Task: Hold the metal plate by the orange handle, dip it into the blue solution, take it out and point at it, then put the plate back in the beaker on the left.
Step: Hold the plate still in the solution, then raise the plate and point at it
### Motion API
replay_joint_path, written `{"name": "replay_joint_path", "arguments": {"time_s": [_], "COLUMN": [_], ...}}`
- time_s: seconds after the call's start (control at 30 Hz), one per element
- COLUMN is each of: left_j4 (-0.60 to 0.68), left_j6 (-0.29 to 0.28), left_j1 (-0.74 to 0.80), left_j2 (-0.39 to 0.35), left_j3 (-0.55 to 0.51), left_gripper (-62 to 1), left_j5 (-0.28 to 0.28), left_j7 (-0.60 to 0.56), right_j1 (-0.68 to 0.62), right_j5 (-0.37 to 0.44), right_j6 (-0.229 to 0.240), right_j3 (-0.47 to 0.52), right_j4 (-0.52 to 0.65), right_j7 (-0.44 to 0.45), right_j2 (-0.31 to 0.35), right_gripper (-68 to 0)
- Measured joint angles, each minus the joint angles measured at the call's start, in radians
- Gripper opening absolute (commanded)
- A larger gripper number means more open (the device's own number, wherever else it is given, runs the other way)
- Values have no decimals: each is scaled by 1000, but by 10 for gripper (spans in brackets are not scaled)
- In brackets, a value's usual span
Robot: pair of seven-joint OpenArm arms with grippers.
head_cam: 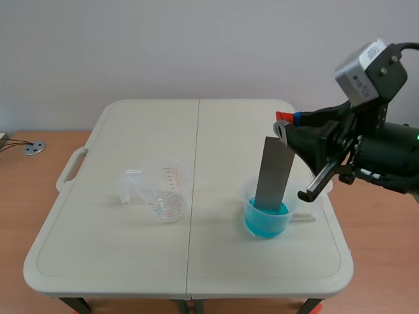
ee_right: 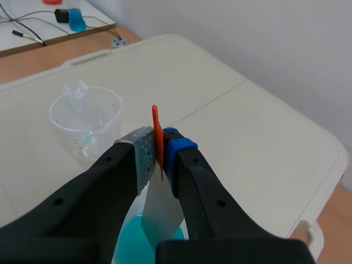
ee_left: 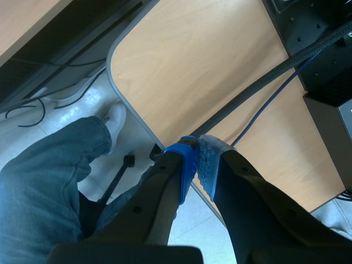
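Observation:
A grey metal plate (head_cam: pixel 273 173) stands slightly tilted with its lower end in the blue solution of the right beaker (head_cam: pixel 267 210). My right gripper (head_cam: pixel 285 125) is shut on the plate's orange handle (head_cam: pixel 283 116) at its top. In the right wrist view the orange handle (ee_right: pixel 157 132) is pinched between the fingers of the right gripper (ee_right: pixel 159 144), the plate (ee_right: pixel 160 212) hanging below into the blue solution (ee_right: pixel 131 244). An empty clear beaker (head_cam: pixel 165 190) stands to the left; it appears ahead of the gripper as the clear beaker (ee_right: pixel 86 118). My left gripper (ee_left: pixel 196 159) is shut on nothing, off the table.
The white folding table (head_cam: pixel 131 261) has a centre seam and a handle cut-out at its left edge. In the left wrist view a wooden desk (ee_left: pixel 181 71), black cables (ee_left: pixel 258 82) and a person's jeans leg (ee_left: pixel 44 181) lie below the gripper.

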Motion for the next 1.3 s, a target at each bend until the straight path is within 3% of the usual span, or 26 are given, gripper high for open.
{"name": "replay_joint_path", "arguments": {"time_s": [0.33, 0.53, 0.77, 0.97, 1.07, 1.3], "left_j4": [0, 25, 165, 291, 315, 314], "left_j6": [0, 0, 3, 2, -26, -171], "left_j1": [0, 2, 3, -3, -57, -301], "left_j2": [0, 0, -6, -20, -19, -19], "left_j3": [-5, -100, -259, -301, -296, -261], "left_gripper": [-594, -594, -594, -594, -594, -594], "left_j5": [7, 8, 8, 8, 8, 8], "left_j7": [-47, -63, -89, -100, -99, -90], "right_j1": [-31, -31, -30, -30, -30, -30], "right_j5": [21, 62, 76, 116, 121, 121], "right_j6": [8, 8, 10, 10, 11, 11], "right_j3": [71, 79, 113, 122, 122, 122], "right_j4": [160, 215, 265, 297, 299, 299], "right_j7": [-35, -81, -89, -113, -116, -118], "right_j2": [0, 0, 0, 0, 0, 0], "right_gripper": [-662, -662, -662, -662, -662, -662]}}
